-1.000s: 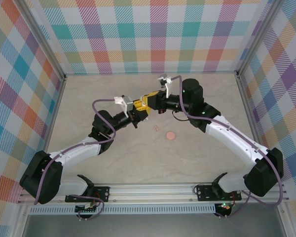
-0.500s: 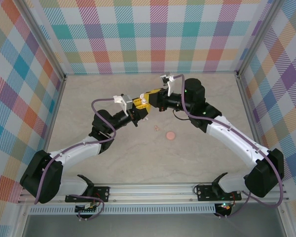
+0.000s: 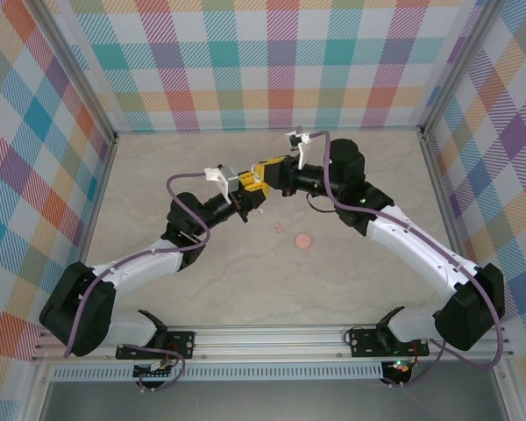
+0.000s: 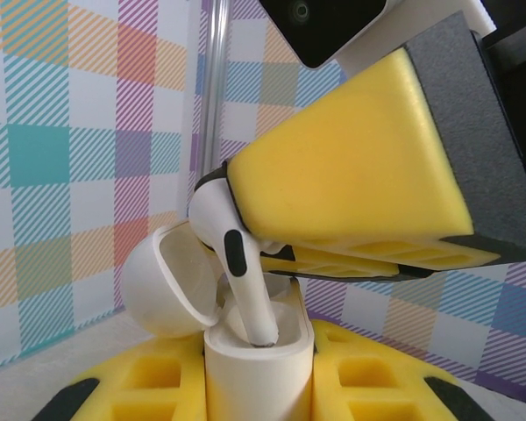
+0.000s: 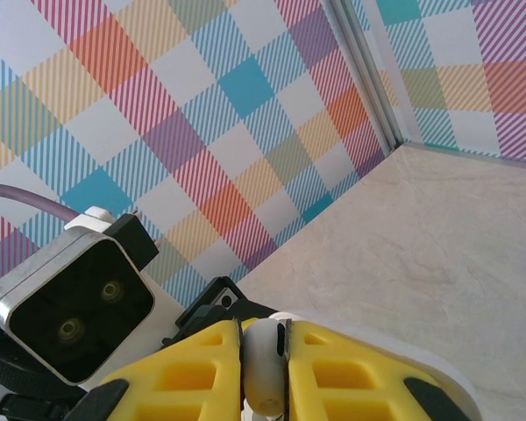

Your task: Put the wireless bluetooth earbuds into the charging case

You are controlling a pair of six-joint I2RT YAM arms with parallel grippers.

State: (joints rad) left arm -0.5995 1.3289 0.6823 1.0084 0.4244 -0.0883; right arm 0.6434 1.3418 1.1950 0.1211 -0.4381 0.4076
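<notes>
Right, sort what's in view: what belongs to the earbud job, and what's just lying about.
Job: earbud, held in the right tool; open charging case, held in the left tool.
Lying about: flat pink disc on the table; tiny pinkish bit near it.

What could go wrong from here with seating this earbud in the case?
1. The earbud leans, with only its stem tip in the charging case; pushing down could jam it or twist it in the right jaws.
2. The open lid stands right beside the earbud's head, so a sideways nudge might swing it shut.
3. The left jaws seem to grip the case low down, so pressure from above could tip it.
</notes>
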